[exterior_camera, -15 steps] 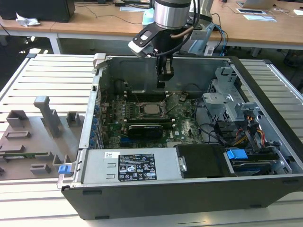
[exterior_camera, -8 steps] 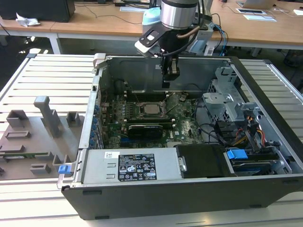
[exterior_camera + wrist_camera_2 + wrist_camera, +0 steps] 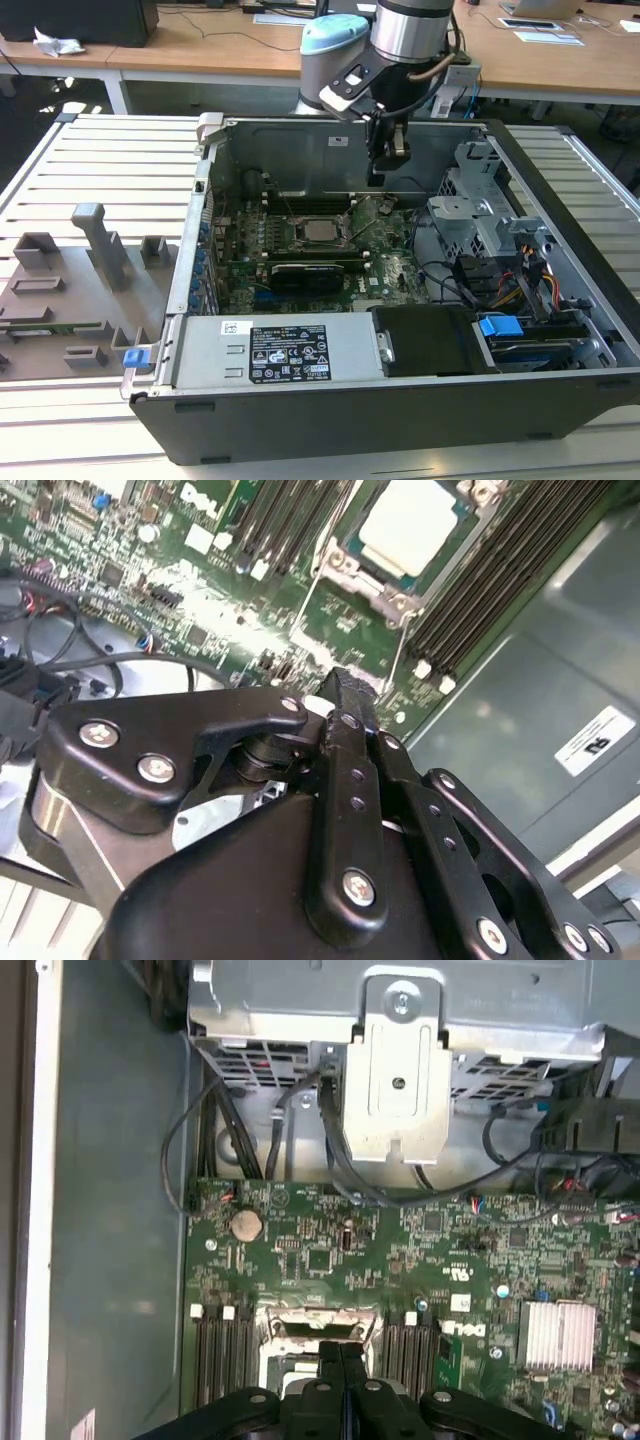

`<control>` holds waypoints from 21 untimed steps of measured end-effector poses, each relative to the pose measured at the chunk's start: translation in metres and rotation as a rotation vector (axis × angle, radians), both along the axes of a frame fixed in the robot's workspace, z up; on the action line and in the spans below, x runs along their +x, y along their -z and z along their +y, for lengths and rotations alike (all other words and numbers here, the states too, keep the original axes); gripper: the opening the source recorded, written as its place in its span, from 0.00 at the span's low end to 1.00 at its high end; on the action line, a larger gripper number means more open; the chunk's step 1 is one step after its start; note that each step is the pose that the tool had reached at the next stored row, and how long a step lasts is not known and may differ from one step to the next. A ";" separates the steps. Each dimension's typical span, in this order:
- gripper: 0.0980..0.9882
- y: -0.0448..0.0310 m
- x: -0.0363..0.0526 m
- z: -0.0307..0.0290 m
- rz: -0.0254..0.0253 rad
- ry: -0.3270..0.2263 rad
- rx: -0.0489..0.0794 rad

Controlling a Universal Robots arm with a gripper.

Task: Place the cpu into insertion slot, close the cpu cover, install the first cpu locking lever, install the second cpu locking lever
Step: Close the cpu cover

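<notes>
The black two-fingered pincer [image 3: 378, 180] hangs over the open dark computer case [image 3: 400, 420], just above the green motherboard [image 3: 385, 262]. Look at the first wrist view: both black fingers [image 3: 328, 1360] are pressed together with nothing between them, so it's closed and empty. The second wrist view agrees, with the tip [image 3: 345, 685] hovering close over the board, near the socket corner but not touching it.

And there's the small square cpu with its silvery-grey metal top [image 3: 405, 525], lying flat in the square insertion slot [image 3: 300, 232] in the middle of the board. The thin silvery cpu cover frame [image 3: 350, 565] sits down around the chip, its window showing the metal top. A thin wire lever [image 3: 395, 655] runs along the socket's edge toward the pincer; whether it is hooked down I cannot tell.

Long black memory slots [image 3: 480, 590] flank the socket. In the exterior view a long black card [image 3: 310, 272] lies just in front of it, and a grey moulded fixture tray [image 3: 70, 290] rests on the slatted table [image 3: 100, 150] on the exterior view's left.
</notes>
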State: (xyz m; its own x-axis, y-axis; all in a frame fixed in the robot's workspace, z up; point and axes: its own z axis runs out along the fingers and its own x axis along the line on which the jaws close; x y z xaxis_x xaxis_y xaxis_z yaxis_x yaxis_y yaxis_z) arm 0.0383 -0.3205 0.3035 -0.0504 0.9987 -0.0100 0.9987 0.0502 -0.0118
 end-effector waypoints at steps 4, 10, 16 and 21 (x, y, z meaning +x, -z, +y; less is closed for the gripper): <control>0.01 0.0000 0.0200 0.0011 0.0009 0.000 -0.006; 0.01 0.0001 0.0292 0.0017 0.0013 0.000 -0.007; 0.01 0.0083 0.0294 0.0017 0.0018 0.000 -0.007; 0.01 0.0179 0.0294 0.0017 0.0018 0.000 -0.007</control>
State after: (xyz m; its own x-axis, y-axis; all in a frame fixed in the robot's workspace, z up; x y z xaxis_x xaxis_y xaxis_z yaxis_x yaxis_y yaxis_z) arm 0.0677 -0.3188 0.2856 -0.0504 0.9986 -0.0164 0.9986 0.0502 -0.0140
